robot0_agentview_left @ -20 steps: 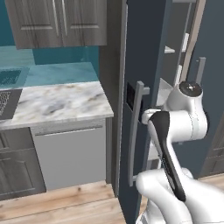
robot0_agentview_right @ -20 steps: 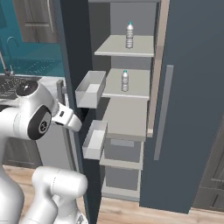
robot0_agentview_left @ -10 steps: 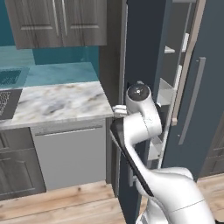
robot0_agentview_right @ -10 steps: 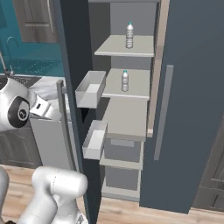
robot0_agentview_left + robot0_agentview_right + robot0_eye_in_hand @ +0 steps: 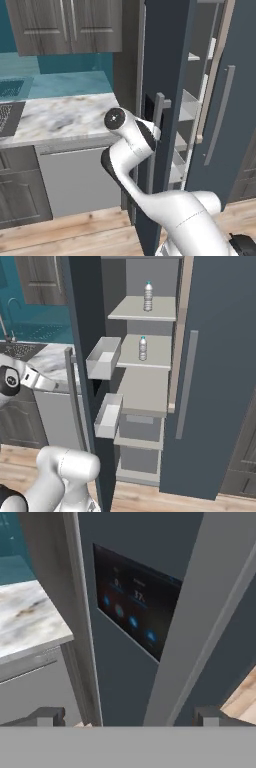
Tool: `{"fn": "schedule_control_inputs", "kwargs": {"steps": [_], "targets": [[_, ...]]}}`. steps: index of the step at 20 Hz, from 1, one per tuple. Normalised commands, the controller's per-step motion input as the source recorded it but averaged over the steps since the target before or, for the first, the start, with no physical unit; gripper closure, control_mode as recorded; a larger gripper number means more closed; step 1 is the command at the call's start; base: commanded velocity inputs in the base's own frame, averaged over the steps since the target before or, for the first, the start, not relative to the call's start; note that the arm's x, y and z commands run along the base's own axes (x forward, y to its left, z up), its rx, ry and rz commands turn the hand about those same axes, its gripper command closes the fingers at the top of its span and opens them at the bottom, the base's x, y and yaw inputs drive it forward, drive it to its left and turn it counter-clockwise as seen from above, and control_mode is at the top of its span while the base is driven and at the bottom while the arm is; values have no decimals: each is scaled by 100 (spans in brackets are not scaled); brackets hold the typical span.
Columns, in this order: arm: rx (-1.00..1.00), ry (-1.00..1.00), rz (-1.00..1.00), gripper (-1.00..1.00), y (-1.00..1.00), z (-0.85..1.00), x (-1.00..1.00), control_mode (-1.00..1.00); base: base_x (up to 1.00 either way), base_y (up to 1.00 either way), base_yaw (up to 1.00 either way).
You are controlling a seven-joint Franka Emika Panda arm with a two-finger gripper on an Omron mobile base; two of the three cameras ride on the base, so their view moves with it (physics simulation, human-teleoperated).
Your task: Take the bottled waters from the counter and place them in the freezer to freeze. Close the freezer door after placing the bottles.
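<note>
Left base view: the arm's elbow blocks the lower part of the freezer door (image 5: 167, 60), the claw is tucked behind it against the door's outer face, and the freezer (image 5: 197, 100) interior shows as a thin sliver of shelves. Right base view: counter (image 5: 47, 358) partly cut off at left by the door edge; two white door bins (image 5: 104, 358) look empty, and the two bottled waters (image 5: 148, 296) stand upright on separate freezer shelves, upper and middle. Hand view: claw (image 5: 127, 717) spread wide, holding nothing, fingertips either side of the grey bar handle (image 5: 200, 627), dark control display (image 5: 135, 607) just behind; contact unclear.
</note>
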Motion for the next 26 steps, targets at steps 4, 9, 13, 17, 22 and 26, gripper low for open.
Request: {"fn": "schedule_control_inputs", "kwargs": {"steps": [4, 9, 13, 17, 22, 26], "targets": [[-4, 0, -3, -100, 6, -13, 19, -100, 0, 0, 0], [-1, 2, -5, -100, 0, -17, 25, -100, 0, 0, 0], [0, 3, -4, -100, 0, -16, 27, -100, 0, 0, 0], [0, 8, -6, -100, -14, -31, 42, -100, 0, 0, 0], [-1, 2, -13, -100, -18, -52, 42, -100, 0, 0, 0], [-2, -1, -15, -100, -17, -26, 10, -100, 0, 0, 0]]}}
